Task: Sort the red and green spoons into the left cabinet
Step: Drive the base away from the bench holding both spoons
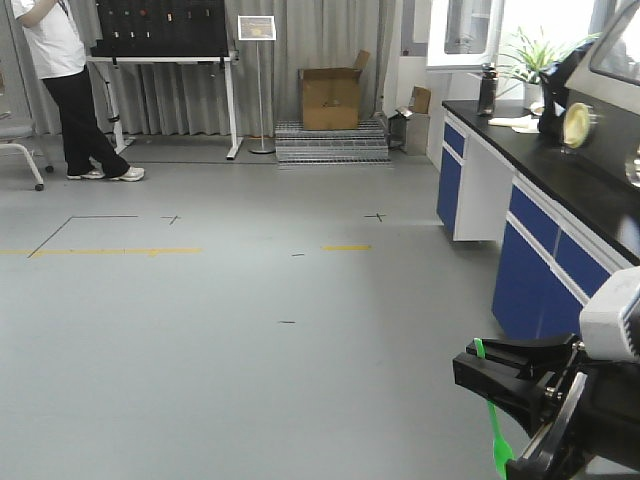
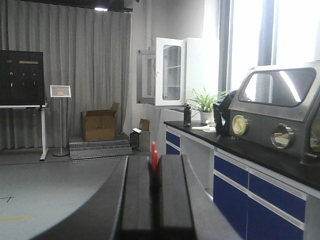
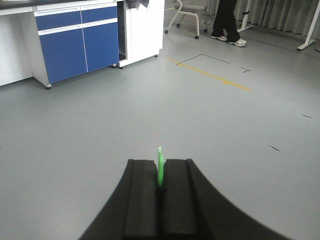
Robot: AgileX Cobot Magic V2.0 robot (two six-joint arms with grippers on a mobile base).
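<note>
- My right gripper [image 3: 160, 165] was squeezed tight on the green spoon [image 3: 160, 154]. The two black pads [image 3: 142, 200] were pressed together with the thin spoon between them.
- From my right wrist, a short green bit stuck out past the pad tips. It pointed to 12 o'clock over the grey floor [image 3: 100, 125].
- From the front camera, that gripper sat at 5 o'clock in the picture. The green spoon ran through it, with a short bit above and a long bit hanging down toward 6 o'clock. The wider end was at the bottom.
- My left gripper [image 2: 152, 165] was squeezed tight too, on the red spoon [image 2: 154, 150].
- Only a small red tip peeked out between those pads, pointing to 12 o'clock. The pads hid the rest of that spoon, so I could not tell how it lay.
- From my left wrist, a long counter [image 2: 260, 156] with a black top and blue doors ran along at 3 o'clock.
- A green plant [image 2: 204, 100] and a big grey box [image 2: 280, 110] with round holes stood on that counter.
- A cardboard box [image 2: 100, 125] sat at 9 o'clock, in front of the grey curtain [image 2: 75, 60].
- From the front camera, a person [image 1: 60, 80] in a white shirt and black trousers stood at 11 o'clock, well apart from me.
- From my right wrist, a yellow line [image 3: 210, 75] lay on the floor at 1 o'clock.
</note>
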